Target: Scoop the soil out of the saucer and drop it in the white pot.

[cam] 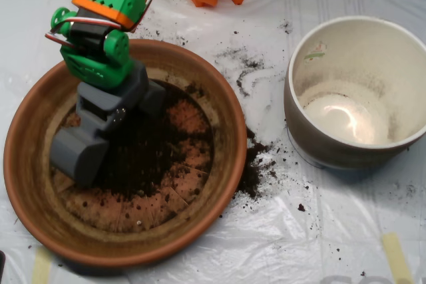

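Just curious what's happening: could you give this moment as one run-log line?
scoop: down in saucer | soil: in saucer, some spilled | white pot: no soil heap

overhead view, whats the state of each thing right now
scoop: down inside the saucer, on the soil
soil: loose, mostly in the saucer, some spilled on the sheet beside its right rim
saucer: upright, bottom partly bare
white pot: upright, dusty inside, no soil heap

White pot (356, 91) cropped at right (scoop (90, 141) hides soil (150, 147)).
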Controlling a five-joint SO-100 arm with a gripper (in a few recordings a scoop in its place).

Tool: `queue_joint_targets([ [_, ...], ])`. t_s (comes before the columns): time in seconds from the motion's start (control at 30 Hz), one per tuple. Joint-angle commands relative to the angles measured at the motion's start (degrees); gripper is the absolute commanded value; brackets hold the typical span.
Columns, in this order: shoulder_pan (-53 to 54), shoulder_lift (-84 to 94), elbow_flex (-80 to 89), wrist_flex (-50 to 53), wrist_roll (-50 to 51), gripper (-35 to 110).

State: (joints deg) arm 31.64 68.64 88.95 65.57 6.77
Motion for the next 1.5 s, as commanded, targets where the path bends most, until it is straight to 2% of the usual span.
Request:
queue_joint_targets([
  [0.0, 0.8, 0.4, -2.2, 1.1, 0.6, 47],
  [1.0, 3.0, -1.7, -5.5, 2.3, 0.3, 7],
  [1.07, 3.1, -1.7, -5.8, 2.4, 0.2, 0],
  [1.47, 1.8, -1.6, -9.9, 6.0, -0.4, -1],
])
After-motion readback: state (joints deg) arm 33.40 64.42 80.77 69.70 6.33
